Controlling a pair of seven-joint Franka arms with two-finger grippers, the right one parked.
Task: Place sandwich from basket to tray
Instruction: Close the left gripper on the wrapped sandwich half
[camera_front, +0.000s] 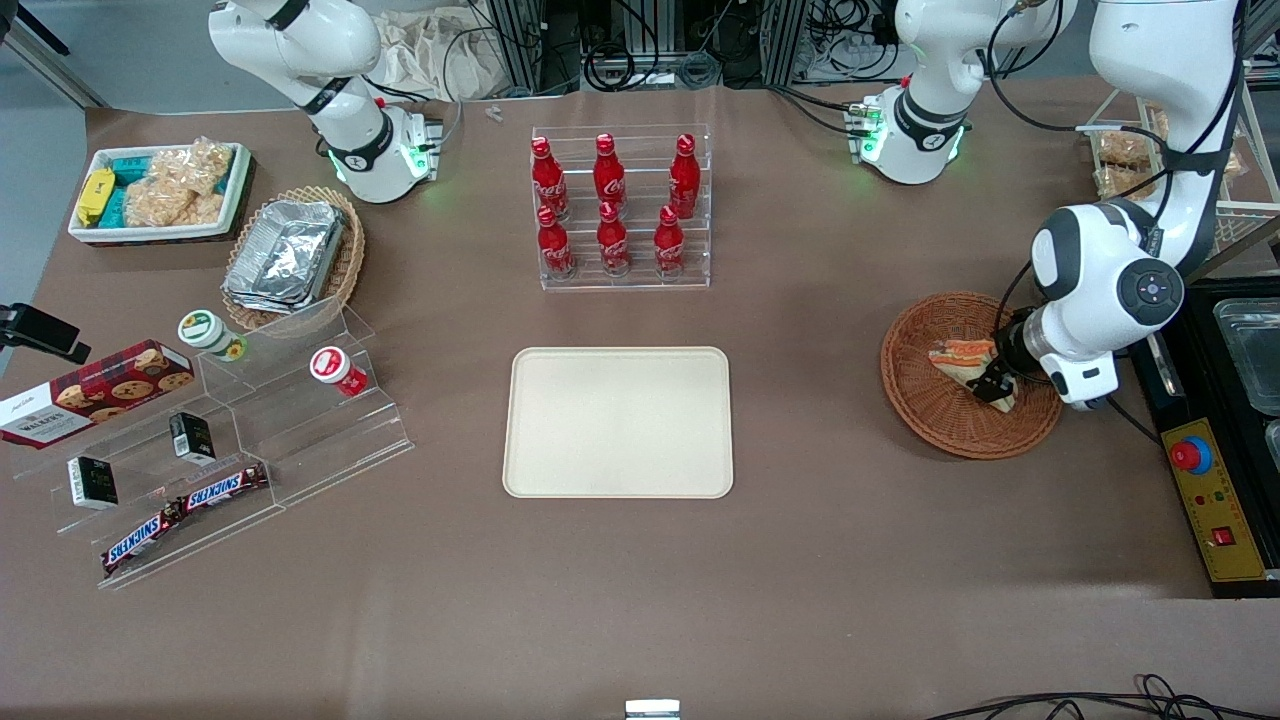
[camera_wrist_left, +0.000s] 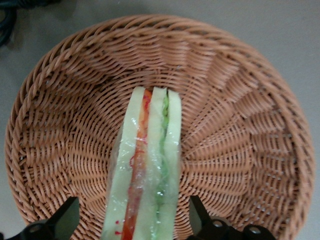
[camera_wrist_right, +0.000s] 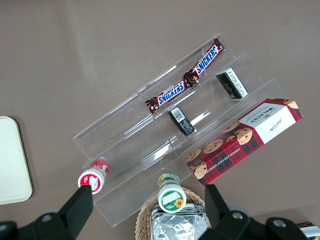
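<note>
Surface: a brown table (camera_front: 800, 560) is spread with snacks, and bare cloth is kept around the work area
Sandwich: the sandwich (camera_wrist_left: 147, 170) is found in the basket (camera_wrist_left: 240, 100), stood on edge with its filling stripes turned up, so that the flat bread faces are offered to the fingers
Gripper: the gripper (camera_wrist_left: 135, 225) is lowered into the basket astride the sandwich; the jaws are spread, one finger on each side, and no squeeze is seen yet
Tray: the tray (camera_front: 618, 421) is set well apart toward the table's middle, lying flat as the drop spot
Hidden: part of the sandwich is cut off by the wrist view's edge; from the front, the sandwich's end is covered by the arm
</note>
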